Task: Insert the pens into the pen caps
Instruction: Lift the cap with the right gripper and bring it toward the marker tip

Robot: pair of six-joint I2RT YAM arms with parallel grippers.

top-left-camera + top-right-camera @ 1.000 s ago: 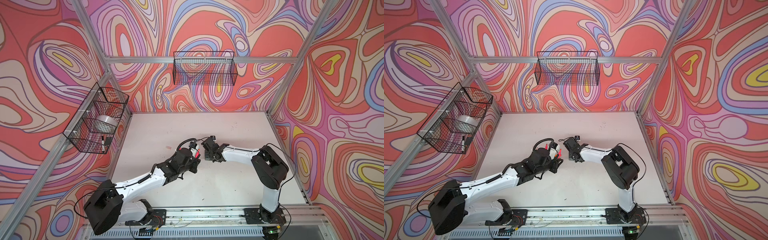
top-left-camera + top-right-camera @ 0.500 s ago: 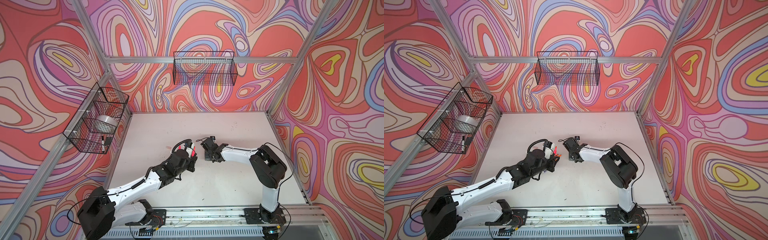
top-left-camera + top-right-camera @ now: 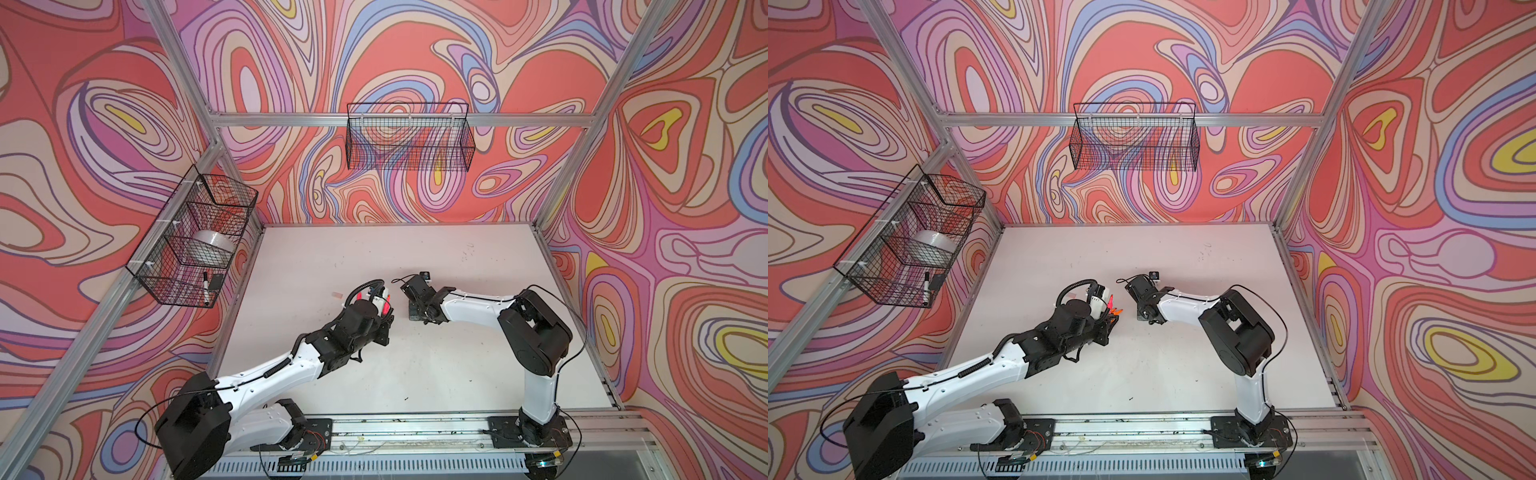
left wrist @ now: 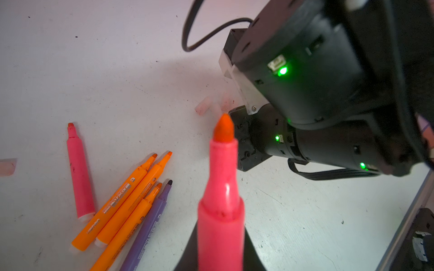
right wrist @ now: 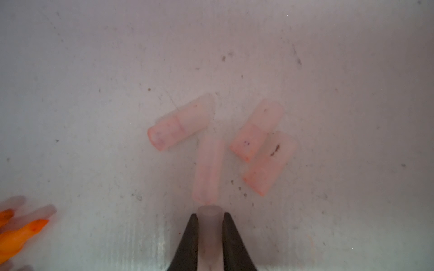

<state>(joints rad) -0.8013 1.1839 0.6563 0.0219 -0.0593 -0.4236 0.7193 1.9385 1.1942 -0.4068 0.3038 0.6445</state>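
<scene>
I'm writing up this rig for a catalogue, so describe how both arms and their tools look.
Both arms have white rounded links and bulky black joints. The left arm carries a ribbed black cable; the right arm thin black cables and green lights. Tool fingers are dark tapering wedges.

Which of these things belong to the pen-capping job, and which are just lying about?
For the job: held pink pen, five loose pens, held cap, loose caps.
Lying about: two wire baskets, tape roll, black-capped marker.

White scuffed table [image 3: 457, 257]: pink pen [image 4: 79, 173] beside three orange pens [image 4: 136, 194] and purple pen [image 4: 148, 225], side by side; four caps [image 5: 206, 169] clustered; lone cap [image 3: 337, 295] apart.
</scene>
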